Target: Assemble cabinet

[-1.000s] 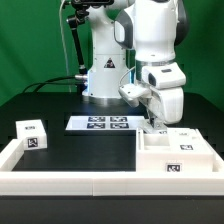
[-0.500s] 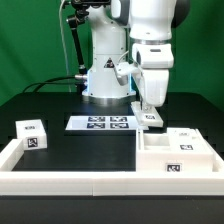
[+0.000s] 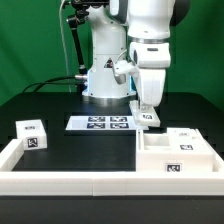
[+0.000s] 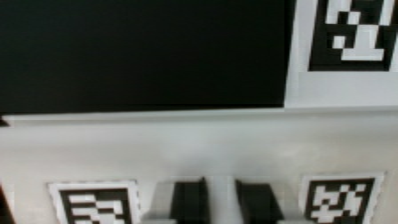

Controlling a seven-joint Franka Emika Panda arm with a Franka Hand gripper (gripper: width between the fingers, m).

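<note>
Over the last second the arm has swung from a lean toward the cabinet point(image 3: 175, 152) to standing upright. The hand point(image 3: 148, 111) has drawn back to about twelve o'clock of that body, right over a small white tagged piece point(image 3: 150, 118). In the wrist view the fingers point(image 4: 185, 203) stand close together with a pale sliver between them (they seem to pinch that piece). My reading is that it is holding up a loose part and nothing is joined yet. The cabinet sits at four o'clock of the marker board point(image 3: 100, 123), with a tagged cube point(image 3: 33, 134) at eight o'clock. The counter point(image 3: 60, 105) is matte black, edged in front by a low white wall point(image 3: 70, 180), and a green backdrop point(image 3: 30, 40) hangs behind.
</note>
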